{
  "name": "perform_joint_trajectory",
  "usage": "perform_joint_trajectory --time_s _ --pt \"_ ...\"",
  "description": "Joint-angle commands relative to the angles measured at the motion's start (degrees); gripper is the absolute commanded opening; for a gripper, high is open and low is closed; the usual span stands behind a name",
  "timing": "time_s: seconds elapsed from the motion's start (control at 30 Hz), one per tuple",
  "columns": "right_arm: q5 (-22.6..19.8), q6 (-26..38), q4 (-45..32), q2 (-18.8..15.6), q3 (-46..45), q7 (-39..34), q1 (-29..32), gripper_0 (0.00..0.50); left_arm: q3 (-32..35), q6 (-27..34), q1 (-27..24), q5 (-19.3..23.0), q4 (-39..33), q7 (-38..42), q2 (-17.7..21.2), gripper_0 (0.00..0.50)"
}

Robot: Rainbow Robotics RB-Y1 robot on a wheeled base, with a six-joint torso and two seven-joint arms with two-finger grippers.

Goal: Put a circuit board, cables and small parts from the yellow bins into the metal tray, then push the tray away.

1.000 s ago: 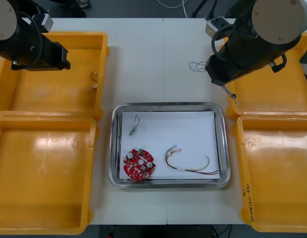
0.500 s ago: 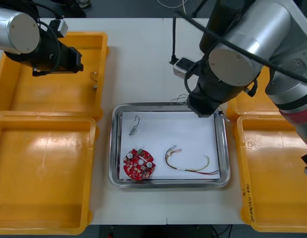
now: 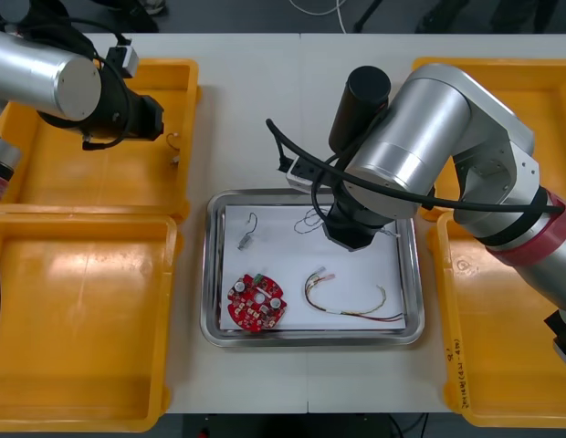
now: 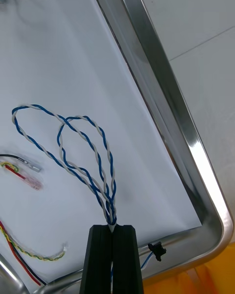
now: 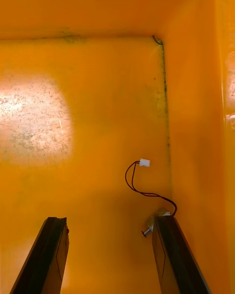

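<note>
Light table [image 3: 251, 100], dark floor [image 3: 237, 14] beyond

Right arm: it has travelled from the 2 o'clock yellow bin [image 3: 548, 119] to a position over the metal tray [image 3: 312, 195], near the tray's 12 o'clock rim. The right tool [image 4: 112, 228], fingers closed on the twisted blue and white cable [image 4: 83, 161], has carried that cable from the bare desk [image 3: 256, 109] to above the tray's white inside.

Left arm: it has shifted toward 3 o'clock inside the 10 o'clock yellow bin [image 3: 46, 178]. The left tool [image 5: 107, 221], fingers apart, now has the small metal part [image 5: 148, 229] and its black cable [image 5: 142, 190] just beside one finger.
</note>
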Motion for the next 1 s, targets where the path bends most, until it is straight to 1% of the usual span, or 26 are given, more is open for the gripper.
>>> perform_joint_trajectory --time_s 0.03,0.23,0.33,0.47,0.57,0.73,0.83,0.9,0.93,0.97,1.0 --pt "1.61 -2.78 -0.22 1.73 1.97 1.2 1.4 0.0 -2.1 -3.29 -2.46 -2.0 0.46 6.55 -1.3 0.5" --pt "3.46 -6.03 1.01 1.2 2.93 1.73 3.33 0.0 -3.68 -6.98 -2.46 -3.49 1.69 7.08 -2.0 0.5" --pt "5.04 -7.0 1.54 0.76 3.73 1.99 3.86 0.0 -4.12 -8.74 -2.46 -3.67 2.48 7.08 -2.35 0.5" --pt "6.8 -9.46 3.03 0.58 4.43 2.08 4.65 0.0 -5.35 -10.58 -2.46 -4.98 3.36 7.26 -2.61 0.5" --pt "6.98 -11.48 4.7 0.58 5.04 1.99 4.83 0.0 -5.61 -12.08 -2.46 -4.98 4.33 7.26 -2.88 0.5" --pt "8.03 -12.89 5.84 0.58 6.1 1.37 4.92 0.0 -5.88 -14.01 -2.46 -5.6 5.56 6.99 -3.32 0.5" --pt "8.21 -12.8 5.84 0.67 6.19 0.93 5.18 0.0 -7.11 -15.24 -2.46 -7.62 5.82 7.43 -3.41 0.5" --pt "8.29 -12.62 5.84 0.67 6.27 0.76 5.18 0.019 -7.28 -15.77 -2.46 -7.62 6.44 7.52 -3.41 0.5" --pt "8.29 -12.53 5.84 0.67 6.19 0.76 5.18 0.058 -7.37 -15.95 -2.46 -7.53 6.62 7.43 -3.41 0.5" --pt "8.38 -12.45 5.84 0.67 6.19 0.58 5.18 0.135 -7.46 -16.21 -2.38 -7.53 6.7 7.43 -3.41 0.5" --pt "8.47 -12.36 5.84 0.67 6.27 0.58 5.18 0.149 -7.55 -16.39 -2.38 -7.53 6.79 7.43 -3.41 0.5"
